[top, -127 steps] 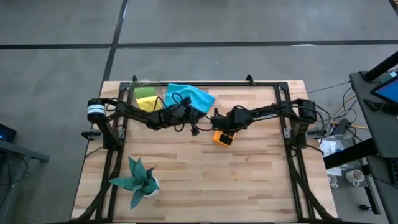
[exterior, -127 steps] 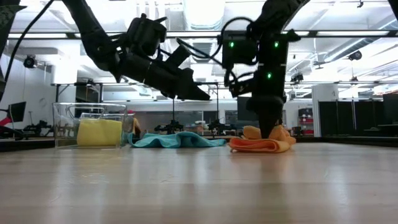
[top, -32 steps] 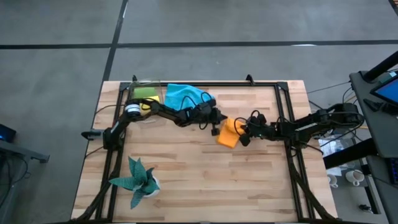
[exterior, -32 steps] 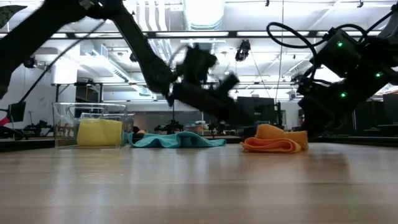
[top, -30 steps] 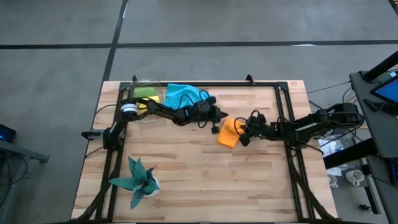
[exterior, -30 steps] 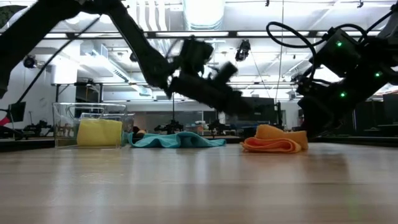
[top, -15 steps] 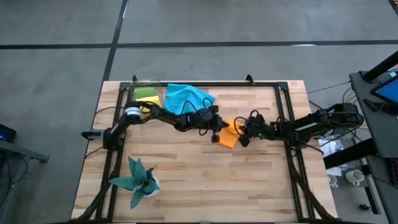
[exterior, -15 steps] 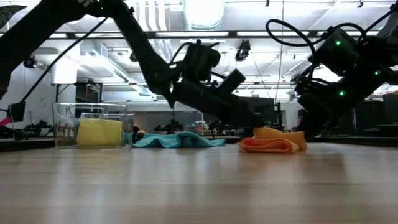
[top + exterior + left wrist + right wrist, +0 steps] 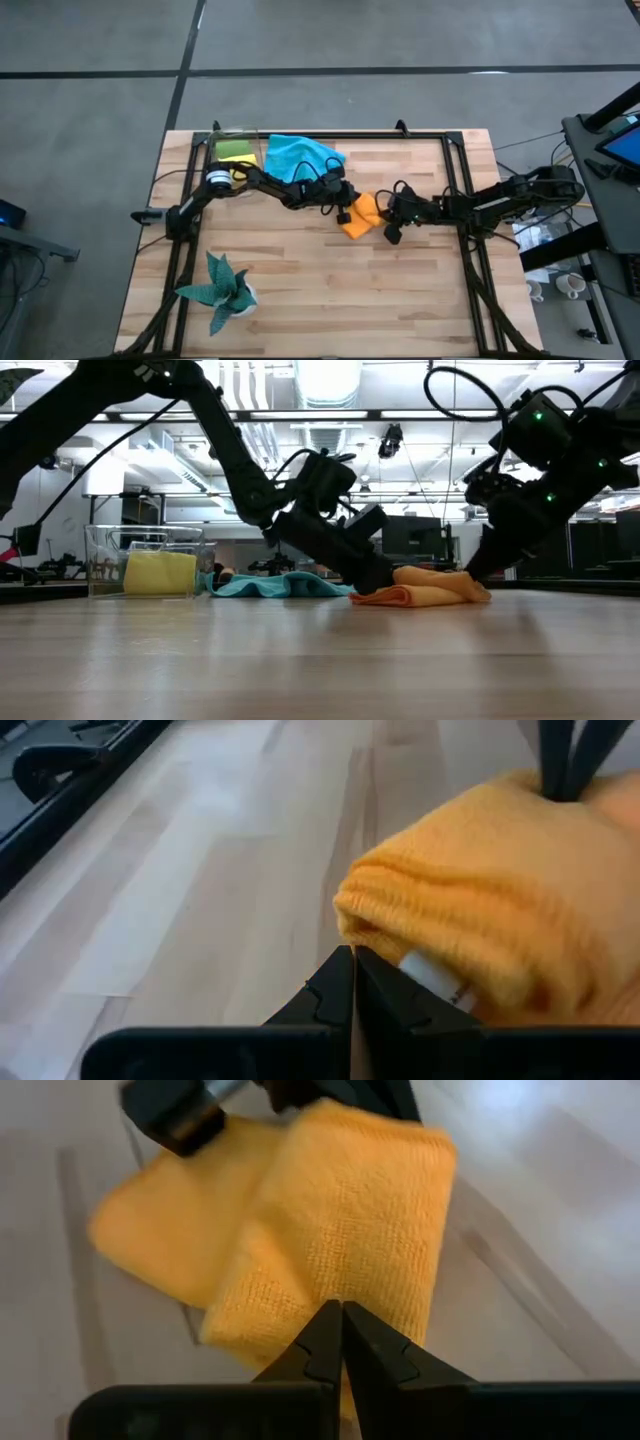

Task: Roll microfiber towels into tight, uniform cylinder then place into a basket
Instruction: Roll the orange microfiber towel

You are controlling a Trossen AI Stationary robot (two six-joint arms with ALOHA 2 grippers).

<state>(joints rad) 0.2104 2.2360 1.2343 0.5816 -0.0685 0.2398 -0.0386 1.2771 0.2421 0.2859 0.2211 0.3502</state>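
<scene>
Near the middle of the table, the orange towel lies loosely folded, with the left gripper and right gripper pressing in from either side, fingers pinched together. Yellow towel sits in the basket at the far left corner, blue towel just beside.

A plant in a white pot stands well apart from both grippers, on the wooden table, which a black frame borders.
</scene>
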